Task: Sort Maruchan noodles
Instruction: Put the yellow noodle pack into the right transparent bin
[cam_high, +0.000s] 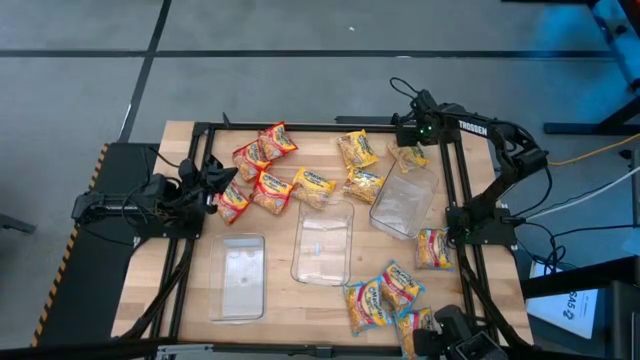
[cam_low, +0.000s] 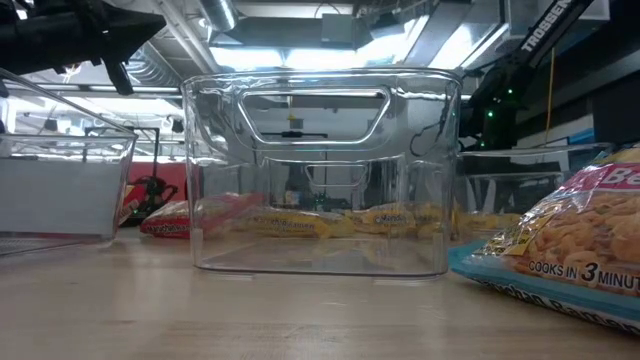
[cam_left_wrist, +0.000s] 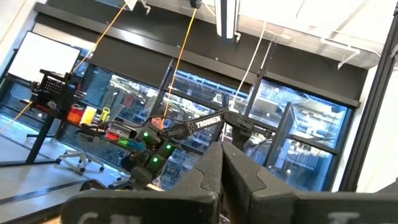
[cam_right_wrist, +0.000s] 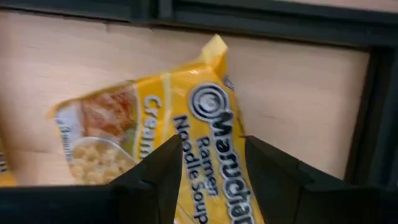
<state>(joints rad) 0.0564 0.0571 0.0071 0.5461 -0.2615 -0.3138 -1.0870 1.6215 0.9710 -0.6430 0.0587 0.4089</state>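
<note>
Maruchan noodle packets lie scattered on the wooden table: red ones at the far left, yellow ones in the far middle, and a mixed group at the near right. My right gripper hangs open at the far right, pointing down over a yellow packet that lies flat on the wood. Its two fingers stand either side of the packet's printed middle. In the high view this packet sits beside the rightmost tray. My left gripper is shut and parked at the table's left edge, pointing up into the room.
Three clear plastic trays stand mid-table: left, middle and a slanted right one. A black frame rail runs along the far edge just beyond the yellow packet. In the low view a tray and a packet stand close.
</note>
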